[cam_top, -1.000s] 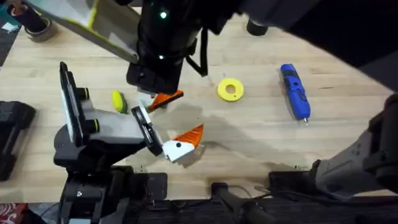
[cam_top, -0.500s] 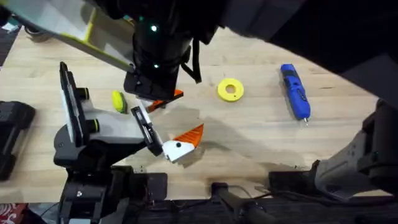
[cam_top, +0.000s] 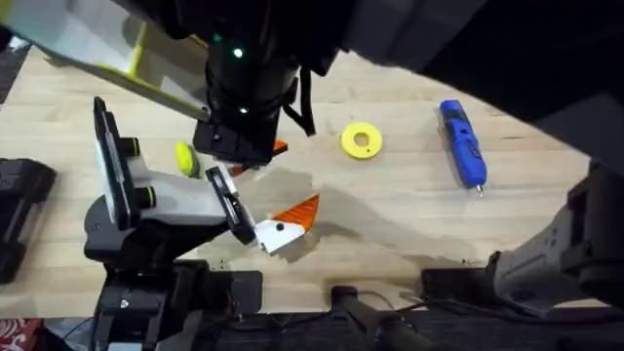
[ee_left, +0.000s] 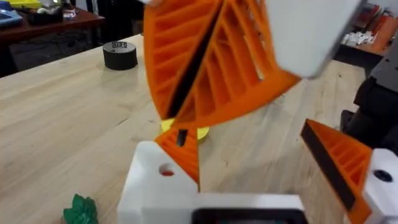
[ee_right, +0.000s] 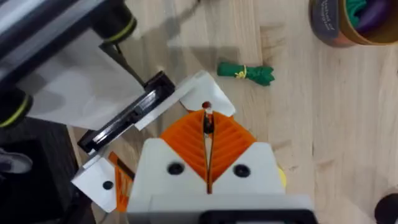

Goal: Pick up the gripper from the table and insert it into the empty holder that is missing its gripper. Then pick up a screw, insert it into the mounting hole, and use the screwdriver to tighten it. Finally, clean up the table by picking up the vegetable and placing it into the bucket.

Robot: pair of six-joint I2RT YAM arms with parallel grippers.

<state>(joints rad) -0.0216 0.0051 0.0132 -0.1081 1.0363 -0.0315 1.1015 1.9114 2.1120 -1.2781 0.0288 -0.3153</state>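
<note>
Worktop (cam_top: 409,224) under us: our right pincer (ee_right: 207,134), pads clamped on the screw (ee_right: 208,122), hangs upright just above the holder (ee_right: 186,93)'s hole. Our left pincer (cam_top: 255,203) gapes empty. Beyond lies the vegetable (ee_right: 245,73).

Screwdriver (cam_top: 462,143) on table (cam_top: 390,214), right of ring (cam_top: 361,139); vegetable (ee_right: 245,73) near bucket (ee_right: 348,22).

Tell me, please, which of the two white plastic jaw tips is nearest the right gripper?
The white jaw tip nearer the green toy vegetable, just ahead of the right gripper; the other white tip, showing its orange ribbed finger, sits apart.
</note>
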